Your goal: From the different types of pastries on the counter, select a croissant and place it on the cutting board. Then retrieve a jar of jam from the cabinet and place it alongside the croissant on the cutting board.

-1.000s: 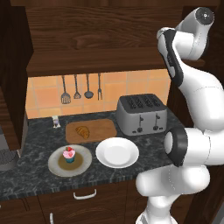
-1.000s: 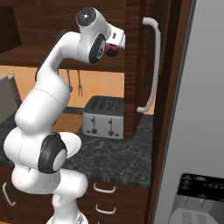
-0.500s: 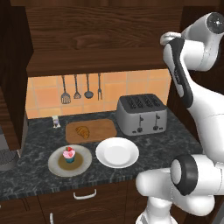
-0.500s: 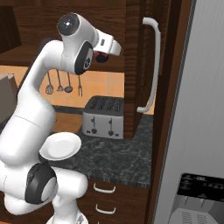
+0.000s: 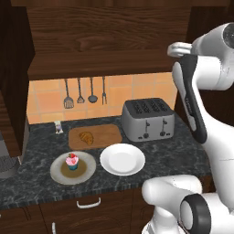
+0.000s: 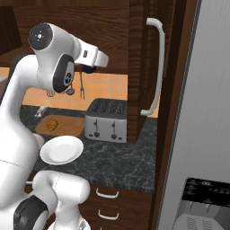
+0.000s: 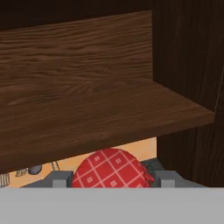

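In the hand view, my gripper (image 7: 112, 180) is shut on the jar of jam (image 7: 111, 168). Its red checked lid shows between the two grey fingers (image 7: 61, 178), just in front of the cabinet's thick shelf board (image 7: 87, 109). The hand (image 6: 93, 57) hangs high in front of the cabinet (image 5: 91, 41), above the toaster. Down on the counter (image 5: 183, 155), the golden croissant (image 5: 86, 137) lies on the wooden cutting board (image 5: 98, 135). A pink-frosted cupcake (image 5: 71, 161) stands on a grey-tan plate (image 5: 84, 171) near the front edge.
A white plate (image 5: 122, 159) lies right of the cupcake's plate. A silver toaster (image 5: 147, 119) stands beside the board. Utensils (image 5: 84, 91) hang on the tiled wall. On the right rise a tall door with a white handle (image 6: 155, 67) and the fridge (image 6: 206, 112).
The hand has swung left and slightly lower with the jar held in it. The counter's things and the base have not moved.
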Robot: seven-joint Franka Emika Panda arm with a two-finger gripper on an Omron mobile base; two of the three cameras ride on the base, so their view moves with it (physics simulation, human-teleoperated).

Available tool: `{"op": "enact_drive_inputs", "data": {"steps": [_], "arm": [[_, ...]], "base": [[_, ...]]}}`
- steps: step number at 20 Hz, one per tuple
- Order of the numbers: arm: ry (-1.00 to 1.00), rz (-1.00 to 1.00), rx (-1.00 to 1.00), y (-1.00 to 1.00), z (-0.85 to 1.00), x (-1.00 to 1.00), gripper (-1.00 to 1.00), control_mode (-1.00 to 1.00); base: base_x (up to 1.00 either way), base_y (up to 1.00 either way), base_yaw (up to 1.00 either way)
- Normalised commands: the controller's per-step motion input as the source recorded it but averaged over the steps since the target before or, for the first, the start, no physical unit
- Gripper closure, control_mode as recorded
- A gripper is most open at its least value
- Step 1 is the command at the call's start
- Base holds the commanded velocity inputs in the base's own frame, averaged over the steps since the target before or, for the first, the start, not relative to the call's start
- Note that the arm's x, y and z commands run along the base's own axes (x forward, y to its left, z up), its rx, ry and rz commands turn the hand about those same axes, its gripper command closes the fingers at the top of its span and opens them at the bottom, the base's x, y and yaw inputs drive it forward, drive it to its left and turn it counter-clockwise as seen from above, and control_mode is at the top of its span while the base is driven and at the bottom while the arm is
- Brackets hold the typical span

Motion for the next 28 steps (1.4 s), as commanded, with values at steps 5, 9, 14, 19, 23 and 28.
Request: {"op": "enact_drive_inputs", "data": {"steps": [5,9,14,19,23,28], "arm": [[0.00,0.00,0.00,0.22,-0.03,-0.70,1.00,-1.00],[0.00,0.00,0.00,0.41,-0.33,-0.52,1.00,-1.00],[0.02,0.00,0.00,0.49,-0.54,-0.32,1.00,-1.00],[0.09,0.00,0.00,0.53,-0.76,-0.05,1.00,-1.00],[0.12,0.00,0.00,0.56,-0.80,0.00,1.00,-1.00],[0.07,0.02,0.01,0.49,-0.66,0.19,1.00,-1.00]], "base": [[0.00,0.00,0.00],[0.00,0.00,0.00],[0.00,0.00,0.00],[0.00,0.00,0.00],[0.00,0.00,0.00],[0.00,0.00,0.00]]}}
